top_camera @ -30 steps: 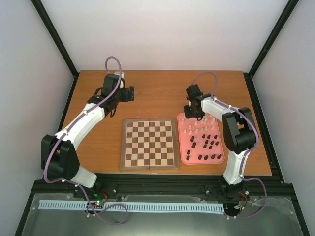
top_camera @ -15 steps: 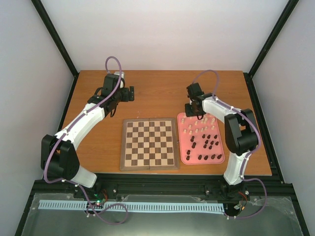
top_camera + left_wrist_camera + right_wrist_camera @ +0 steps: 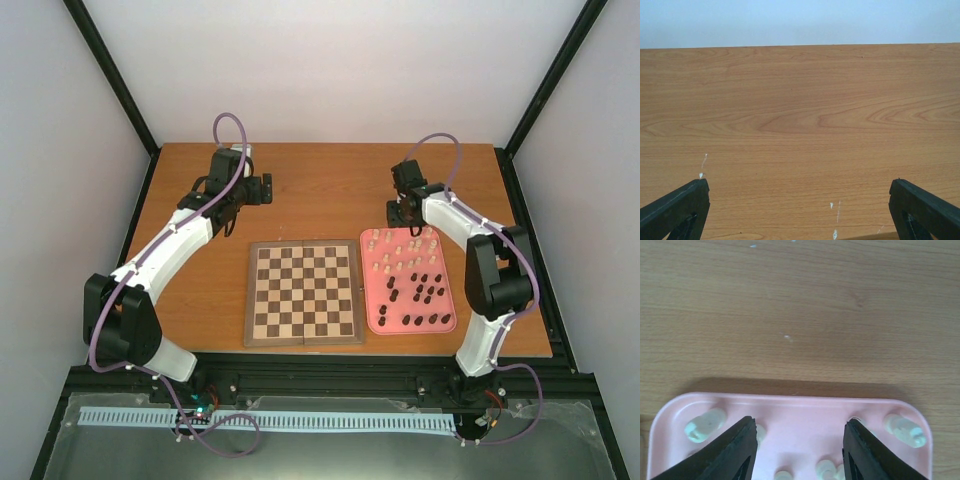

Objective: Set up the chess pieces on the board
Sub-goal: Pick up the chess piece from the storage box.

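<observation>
At the bottom of the right wrist view, the right fingers (image 3: 735,450) stand apart above the pink rectangular tray (image 3: 800,407), tiny cream turned chess pieces (image 3: 705,423) just outside and between them; the left fingers (image 3: 675,210) spread wide.

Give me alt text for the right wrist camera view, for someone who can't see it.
The open right gripper hangs over the far end of a pink tray holding a few cream chess pieces, gripping nothing. A wooden table lies beyond.

the chess pieces (image 3: 427,292) stand in the tray (image 3: 368,290), just right of the board (image 3: 304,293) on the table (image 3: 330,190).
</observation>
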You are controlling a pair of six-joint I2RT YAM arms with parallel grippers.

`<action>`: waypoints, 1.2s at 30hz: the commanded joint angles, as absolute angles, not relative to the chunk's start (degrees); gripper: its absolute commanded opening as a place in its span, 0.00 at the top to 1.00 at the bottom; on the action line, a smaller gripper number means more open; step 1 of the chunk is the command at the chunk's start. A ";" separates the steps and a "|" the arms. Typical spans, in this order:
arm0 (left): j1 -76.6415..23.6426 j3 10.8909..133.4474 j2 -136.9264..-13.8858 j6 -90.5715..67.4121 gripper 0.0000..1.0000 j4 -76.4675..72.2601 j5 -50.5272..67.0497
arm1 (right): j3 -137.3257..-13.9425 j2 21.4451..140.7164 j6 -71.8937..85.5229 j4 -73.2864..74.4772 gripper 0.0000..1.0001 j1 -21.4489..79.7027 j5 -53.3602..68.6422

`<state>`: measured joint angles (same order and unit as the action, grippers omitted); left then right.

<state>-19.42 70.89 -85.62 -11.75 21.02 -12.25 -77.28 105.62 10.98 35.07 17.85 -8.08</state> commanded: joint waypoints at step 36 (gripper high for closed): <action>-19.69 74.32 -87.68 -11.24 0.00 20.43 -10.32 | -72.98 103.14 11.02 34.66 0.55 14.14 -9.33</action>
